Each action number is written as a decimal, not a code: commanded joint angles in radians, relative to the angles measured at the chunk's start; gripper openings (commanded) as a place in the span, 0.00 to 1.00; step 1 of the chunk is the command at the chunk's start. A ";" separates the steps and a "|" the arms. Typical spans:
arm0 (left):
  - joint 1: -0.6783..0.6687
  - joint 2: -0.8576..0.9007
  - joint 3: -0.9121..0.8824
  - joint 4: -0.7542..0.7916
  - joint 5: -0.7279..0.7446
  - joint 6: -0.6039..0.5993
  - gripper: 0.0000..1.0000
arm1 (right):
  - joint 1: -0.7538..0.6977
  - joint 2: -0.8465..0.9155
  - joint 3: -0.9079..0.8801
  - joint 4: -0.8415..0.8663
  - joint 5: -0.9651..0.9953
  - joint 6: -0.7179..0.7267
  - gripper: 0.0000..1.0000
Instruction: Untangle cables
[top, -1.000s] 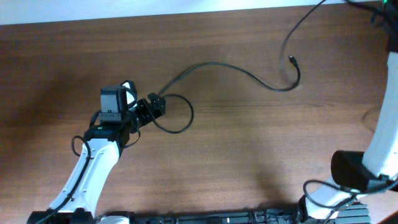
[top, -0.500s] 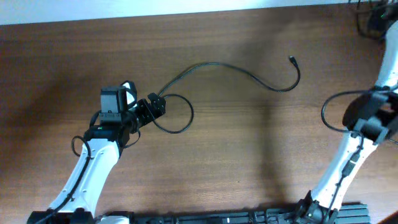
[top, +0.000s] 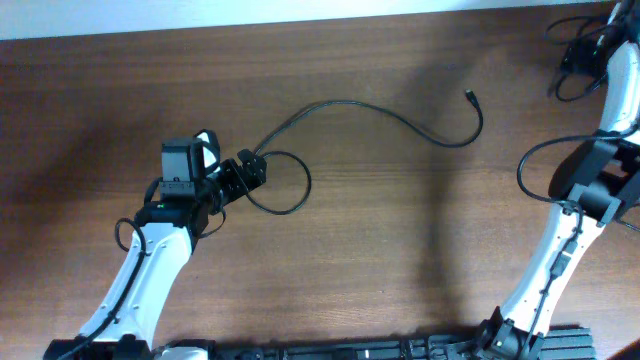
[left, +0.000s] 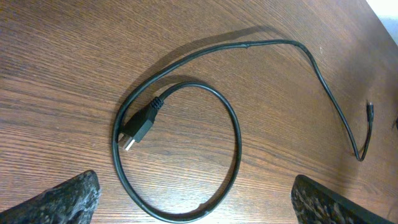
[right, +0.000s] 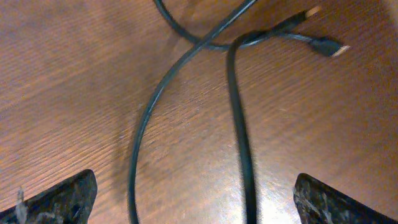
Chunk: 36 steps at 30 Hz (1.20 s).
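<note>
One black cable (top: 345, 104) lies across the table's middle. Its small plug end (top: 470, 96) points to the table's far edge, and its other end curls into a loop (left: 233, 134) around a flat plug (left: 138, 127). My left gripper (left: 196, 208) hangs open just in front of that loop, touching nothing; from overhead it sits at the loop's left side (top: 245, 172). In the far right corner lie other cables (top: 572, 62). There two cords (right: 239, 118) cross on the wood, plug ends (right: 326, 46) free. My right gripper (right: 199, 205) is open above them, with both cords running between its fingers.
The table's far edge (top: 300, 22) meets a white surface along the top. The right arm's elbow (top: 598, 185) and its thick black wiring hang over the right side. The left arm (top: 150, 270) reaches in from the lower left.
The right arm has swung up to the far right corner, taking a thin cable away from the middle. Its jaws have gone from shut to open. The left arm and looped cable have not moved.
</note>
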 joint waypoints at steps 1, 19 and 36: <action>0.003 -0.004 -0.006 0.002 0.008 0.016 0.99 | -0.005 -0.196 0.005 -0.015 -0.005 0.069 0.99; 0.003 -0.004 -0.006 0.002 0.008 0.016 0.99 | 0.621 -0.274 0.004 -0.508 -0.092 0.022 0.99; 0.003 -0.004 -0.006 -0.027 0.019 0.012 0.99 | 0.328 -0.247 -0.616 -0.133 -0.142 0.281 0.77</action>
